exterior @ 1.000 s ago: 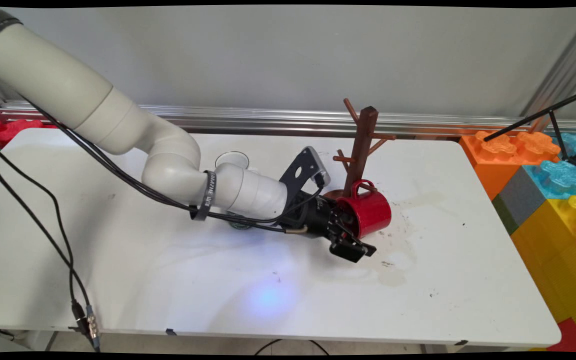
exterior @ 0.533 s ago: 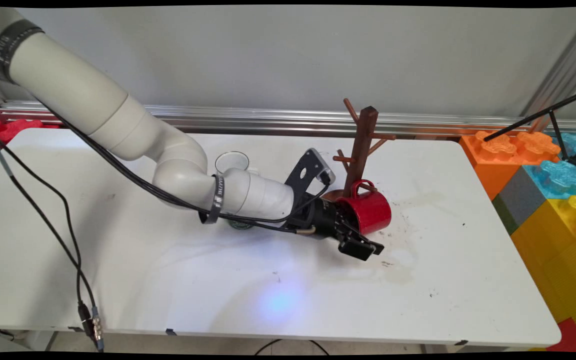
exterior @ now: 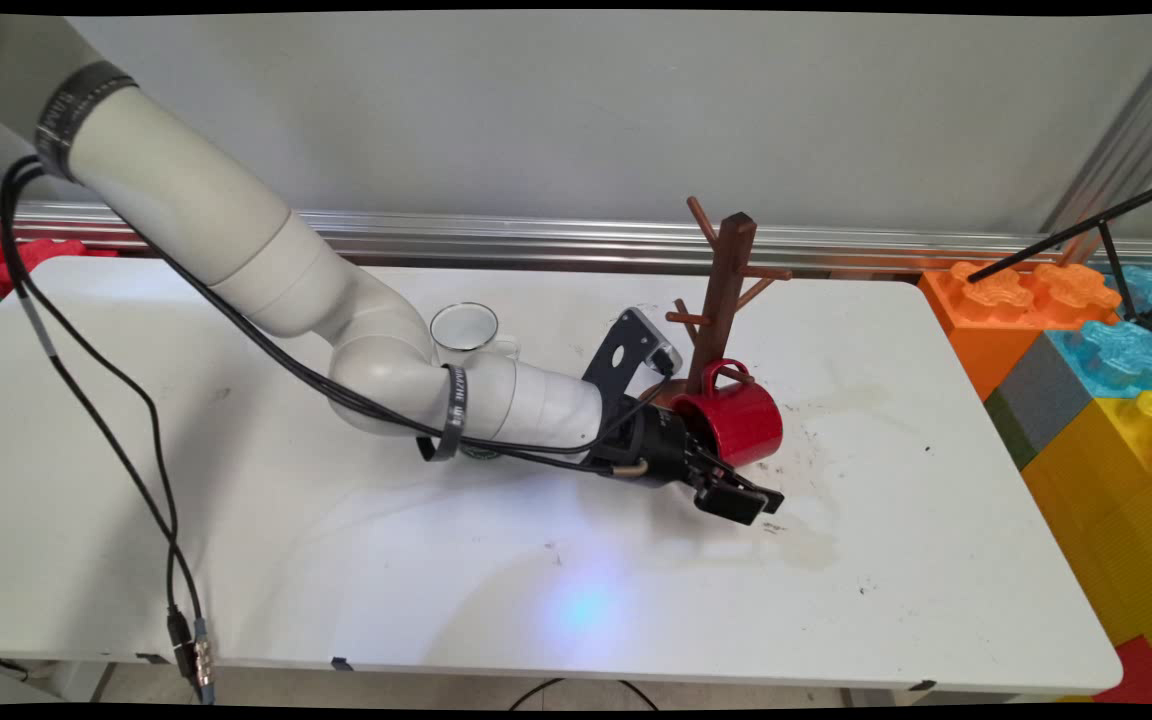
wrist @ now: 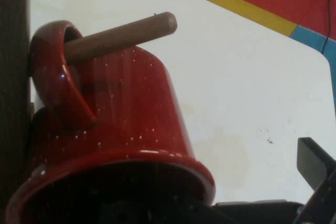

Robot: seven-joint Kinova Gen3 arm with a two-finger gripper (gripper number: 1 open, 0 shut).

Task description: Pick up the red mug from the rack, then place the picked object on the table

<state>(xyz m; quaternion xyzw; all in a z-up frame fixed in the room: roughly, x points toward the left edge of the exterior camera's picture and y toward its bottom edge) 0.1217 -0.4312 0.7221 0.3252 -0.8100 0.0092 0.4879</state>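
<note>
We saw white enamel cup [exterior: 466,328] on white table [exterior: 236,520] at far left-centre, just behind white arm. Black two-finger gripper [exterior: 742,499] lay low over table, near side of red enamel mug [exterior: 736,420]; fingers spread, pinching nothing. Mug hung by handle on lowest peg [wrist: 121,38] of brown wooden mug tree [exterior: 726,290], mouth toward gripper. Coloured plastic block wall [exterior: 1086,400] stood at far right.
</note>
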